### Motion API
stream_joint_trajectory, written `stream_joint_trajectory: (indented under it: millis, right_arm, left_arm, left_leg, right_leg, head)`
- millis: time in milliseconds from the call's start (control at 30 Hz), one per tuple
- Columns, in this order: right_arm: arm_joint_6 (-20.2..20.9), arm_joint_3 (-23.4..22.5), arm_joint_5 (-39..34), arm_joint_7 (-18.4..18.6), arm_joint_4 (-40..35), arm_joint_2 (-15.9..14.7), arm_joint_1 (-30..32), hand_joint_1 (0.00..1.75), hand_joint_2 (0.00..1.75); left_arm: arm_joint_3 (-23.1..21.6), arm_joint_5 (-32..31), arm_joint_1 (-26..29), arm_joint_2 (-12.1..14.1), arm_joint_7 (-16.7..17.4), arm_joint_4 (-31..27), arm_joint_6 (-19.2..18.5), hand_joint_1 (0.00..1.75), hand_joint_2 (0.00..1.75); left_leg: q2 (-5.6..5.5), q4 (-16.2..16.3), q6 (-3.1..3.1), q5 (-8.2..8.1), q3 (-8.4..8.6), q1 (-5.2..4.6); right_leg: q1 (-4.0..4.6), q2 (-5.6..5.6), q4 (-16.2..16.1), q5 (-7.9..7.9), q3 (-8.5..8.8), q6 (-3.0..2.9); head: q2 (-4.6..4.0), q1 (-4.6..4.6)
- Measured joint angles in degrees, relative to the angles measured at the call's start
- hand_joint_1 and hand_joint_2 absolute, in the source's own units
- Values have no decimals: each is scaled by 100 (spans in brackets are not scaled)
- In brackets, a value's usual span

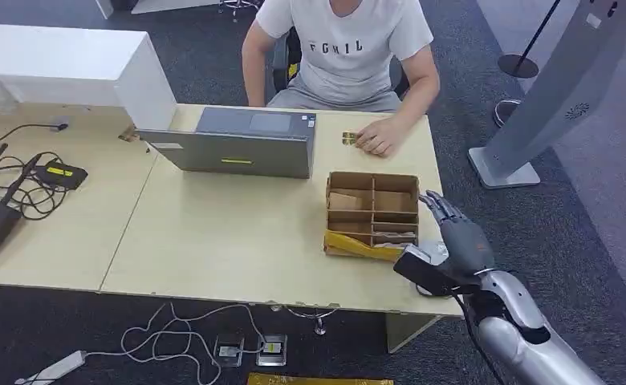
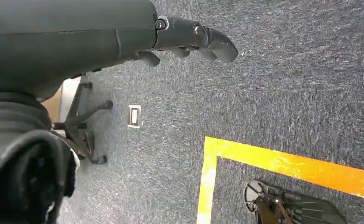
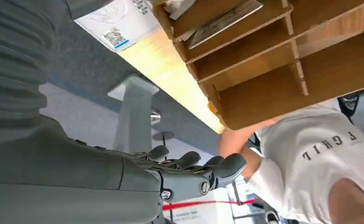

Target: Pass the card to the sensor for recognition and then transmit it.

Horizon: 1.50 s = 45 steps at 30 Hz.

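Observation:
A white card (image 3: 117, 21) with a printed code lies on the table beside the brown compartment box (image 1: 372, 210); a corner of the card (image 1: 432, 249) peeks out behind my right hand. My right hand (image 1: 458, 233) hovers at the table's right edge next to the box, fingers (image 3: 194, 168) stretched out and apart, holding nothing. Its thumb (image 3: 89, 5) is close by the card; I cannot tell whether they touch. My left hand (image 2: 189, 39) hangs over the carpet with nothing in it. A small gold item (image 1: 348, 139) lies by the person's hand.
A person in a white shirt (image 1: 346, 48) sits across the table, one hand (image 1: 380, 136) resting on it. A grey laptop (image 1: 241, 144) stands left of the box. Cables and black devices (image 1: 21, 188) crowd the far left. A grey kiosk stand (image 1: 550, 96) rises to the right.

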Motion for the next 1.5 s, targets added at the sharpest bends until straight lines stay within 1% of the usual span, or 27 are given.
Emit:
stream_joint_trajectory:
  millis: [167,400,1167,1300,1500]
  right_arm:
    - [-19,124,251,-44,192,133,-103,0,175]
    - [-22,225,323,-9,339,229,-127,0,175]
    - [22,227,358,31,465,369,-144,0,175]
    - [98,227,485,31,520,415,-190,0,175]
    - [64,227,664,-41,641,539,-260,0,175]
  left_arm:
    - [0,-20,0,0,0,0,-2,0,0]
    - [0,-50,0,4,0,0,-46,0,0]
    - [0,-50,0,4,0,0,-59,0,0]
    - [0,-63,0,4,-26,0,-70,0,0]
    - [0,-79,0,4,-26,0,-76,0,0]
  left_leg:
    - [-1,0,0,0,1,0]
    - [0,0,0,0,0,0]
    - [0,0,0,0,1,0]
    - [0,0,-1,1,1,0]
    - [0,0,-1,1,1,0]
  right_leg:
    - [0,-1,0,0,0,0]
    - [0,0,0,0,0,0]
    - [0,0,0,0,0,0]
    - [0,0,0,0,0,0]
    - [0,1,0,0,-1,0]
  head:
    - [0,0]
    - [0,0]
    - [0,0]
    - [0,0]
    - [0,0]
